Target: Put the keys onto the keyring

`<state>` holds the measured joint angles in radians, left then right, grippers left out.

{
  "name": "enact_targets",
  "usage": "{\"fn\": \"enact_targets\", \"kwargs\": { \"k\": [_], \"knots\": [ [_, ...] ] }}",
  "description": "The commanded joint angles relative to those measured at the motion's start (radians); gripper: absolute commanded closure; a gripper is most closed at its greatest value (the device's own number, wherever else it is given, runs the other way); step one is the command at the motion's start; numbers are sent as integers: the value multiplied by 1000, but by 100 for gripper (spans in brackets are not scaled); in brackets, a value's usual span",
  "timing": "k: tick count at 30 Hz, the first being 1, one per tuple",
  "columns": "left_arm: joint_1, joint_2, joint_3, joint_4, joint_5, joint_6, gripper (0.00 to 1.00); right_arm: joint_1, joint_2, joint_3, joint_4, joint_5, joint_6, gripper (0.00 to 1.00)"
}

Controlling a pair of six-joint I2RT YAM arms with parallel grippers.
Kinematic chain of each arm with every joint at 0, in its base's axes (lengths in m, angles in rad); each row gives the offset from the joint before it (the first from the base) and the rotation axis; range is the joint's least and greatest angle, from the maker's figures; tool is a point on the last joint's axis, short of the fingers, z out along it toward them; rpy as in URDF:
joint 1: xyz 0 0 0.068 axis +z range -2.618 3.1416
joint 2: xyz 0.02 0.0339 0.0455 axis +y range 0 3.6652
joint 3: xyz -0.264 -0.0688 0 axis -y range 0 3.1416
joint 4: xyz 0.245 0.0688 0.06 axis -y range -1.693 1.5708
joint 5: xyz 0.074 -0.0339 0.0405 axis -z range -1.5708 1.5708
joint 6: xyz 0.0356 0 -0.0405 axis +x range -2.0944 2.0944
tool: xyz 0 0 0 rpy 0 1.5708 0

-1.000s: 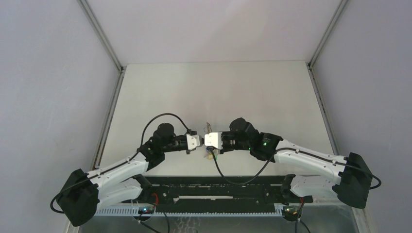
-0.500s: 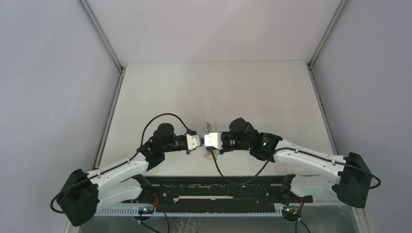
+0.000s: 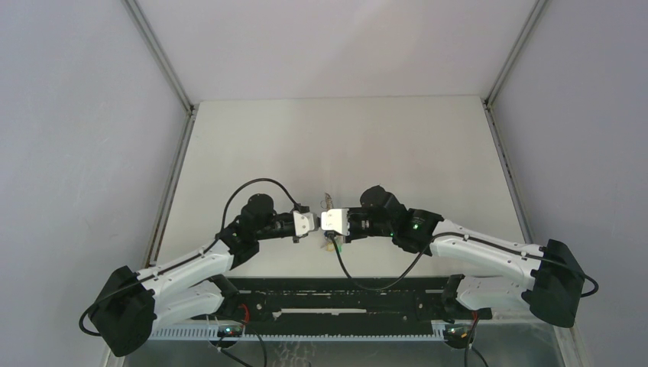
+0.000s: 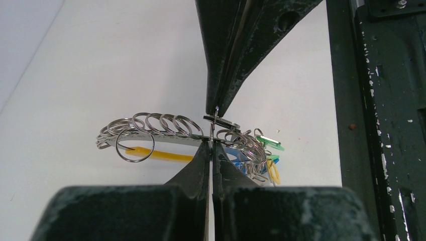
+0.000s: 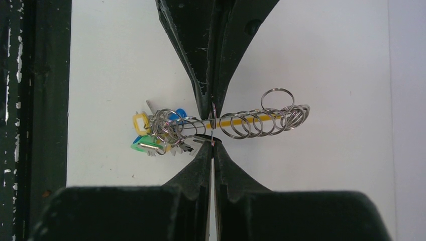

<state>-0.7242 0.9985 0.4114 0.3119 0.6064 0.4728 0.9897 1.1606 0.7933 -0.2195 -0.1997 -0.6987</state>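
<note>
The keyring (image 4: 150, 125) is a curved silvery band carrying several wire rings, a yellow strip (image 4: 161, 154), and blue and green tags (image 4: 269, 142) bunched at one end. It hangs above the table between both grippers and also shows in the right wrist view (image 5: 251, 123) and the top view (image 3: 330, 243). My left gripper (image 4: 212, 145) is shut on a thin ring of it. My right gripper (image 5: 212, 146) is shut on the small key's thin ring, just short of the left one (image 3: 320, 222). The small key (image 5: 203, 139), with its black head edge-on, sits right at the right fingertips (image 4: 223, 121).
A black slotted rail (image 3: 344, 294) runs along the table's near edge, close under the bunch of tags (image 5: 143, 145). Grey walls stand on the left, the right and at the back. A black cable (image 3: 252, 183) loops over the left wrist.
</note>
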Motion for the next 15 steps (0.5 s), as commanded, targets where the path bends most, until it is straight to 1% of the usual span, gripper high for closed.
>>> {"fn": "enact_targets", "kwargs": {
  "k": [1, 15],
  "knots": [
    [-1, -18, -11, 60, 15, 10, 100, 2, -6, 23, 33, 18, 19, 100],
    [-1, -9, -7, 60, 26, 11, 100, 3, -2, 23, 51, 2, 21, 100]
  ]
}}
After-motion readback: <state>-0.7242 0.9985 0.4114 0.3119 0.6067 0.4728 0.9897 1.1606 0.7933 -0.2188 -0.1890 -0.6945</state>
